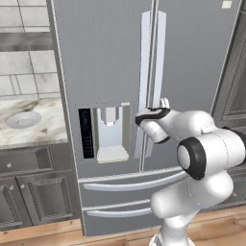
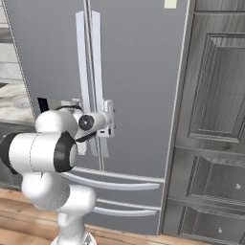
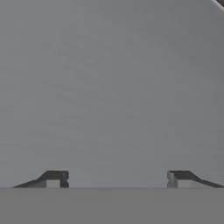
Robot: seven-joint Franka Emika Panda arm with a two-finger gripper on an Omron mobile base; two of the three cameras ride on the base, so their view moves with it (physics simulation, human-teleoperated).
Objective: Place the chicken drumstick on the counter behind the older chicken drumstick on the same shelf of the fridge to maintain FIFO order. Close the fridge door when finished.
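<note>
Right now the hand [image 2: 111, 119] is pressing up against the right door handle [image 2: 98, 72] of the fridge [image 1: 110, 62], both doors sitting shut; its fingertips [image 3: 54, 178] are standing apart, and whether they are gripping the handle I cannot tell.

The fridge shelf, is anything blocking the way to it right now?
Yes. Both fridge doors are shut, closing off the interior. The tool sits at the right door's handle, jaws apart, with nothing held.
</note>
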